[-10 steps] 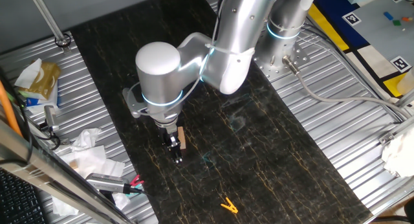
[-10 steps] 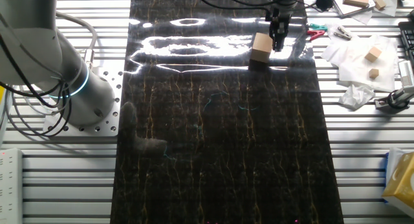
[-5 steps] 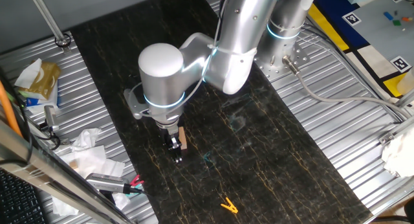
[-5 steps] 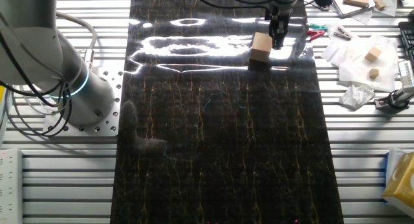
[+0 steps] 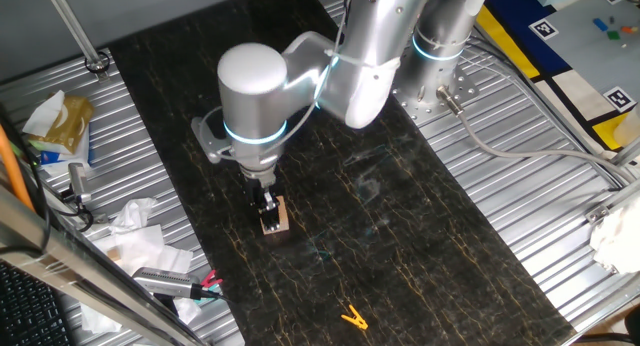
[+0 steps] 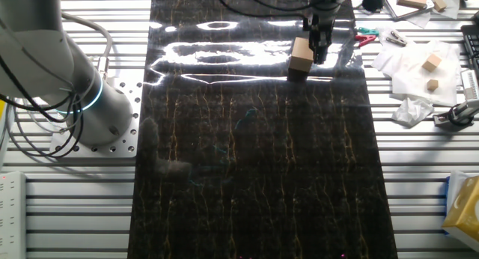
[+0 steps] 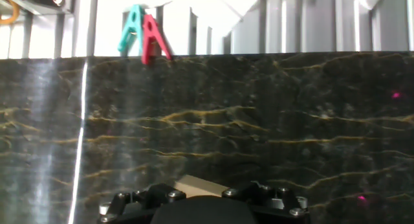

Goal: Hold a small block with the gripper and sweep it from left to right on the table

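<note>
The small block (image 5: 275,222) is a light tan wooden cube resting on the black veined table (image 5: 400,216), near its left side. My gripper (image 5: 265,208) comes down on it from above, with its black fingers against the block's upper part, shut on it. In the other fixed view the block (image 6: 301,55) sits just left of the gripper (image 6: 317,46) by the glare at the table's far end. In the hand view only the block's top edge (image 7: 200,184) shows, between the jaw mounts at the bottom.
A yellow clip (image 5: 352,317) lies on the table nearer the front. Red and teal clips (image 7: 143,36) sit on the ribbed sheet past the table edge. Tissue, loose wooden blocks (image 6: 432,62) and tools crowd that side. The second arm's base (image 6: 82,102) stands on the opposite side.
The arm has shifted up and back. The fingers, which were open beside the block, now close on its sides. The block has barely moved.
</note>
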Motion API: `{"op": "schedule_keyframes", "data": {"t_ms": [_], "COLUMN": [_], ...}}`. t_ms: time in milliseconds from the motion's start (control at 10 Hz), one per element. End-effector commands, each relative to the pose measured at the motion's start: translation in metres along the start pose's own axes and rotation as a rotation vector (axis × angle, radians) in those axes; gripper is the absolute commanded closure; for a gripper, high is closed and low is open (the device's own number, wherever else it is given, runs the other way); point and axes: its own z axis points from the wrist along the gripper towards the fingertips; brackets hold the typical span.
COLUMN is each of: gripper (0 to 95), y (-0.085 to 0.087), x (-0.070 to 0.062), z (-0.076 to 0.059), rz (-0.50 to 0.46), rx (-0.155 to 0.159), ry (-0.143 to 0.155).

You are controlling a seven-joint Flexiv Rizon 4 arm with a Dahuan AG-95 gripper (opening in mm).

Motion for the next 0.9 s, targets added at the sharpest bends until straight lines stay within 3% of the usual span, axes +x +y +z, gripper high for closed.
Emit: {"op": "schedule_keyframes", "data": {"t_ms": [100, 300, 400, 900], "gripper": [19.0, 19.0, 0.0, 0.0], "y": [-0.003, -0.003, -0.002, 0.009], "x": [0.002, 0.002, 0.002, 0.004], "z": [0.000, 0.001, 0.001, 0.010], "rz": [0.010, 0.034, 0.040, 0.061], "rx": [-0.029, -0.063, -0.071, -0.087], "ry": [0.002, 0.002, 0.002, -0.004]}}
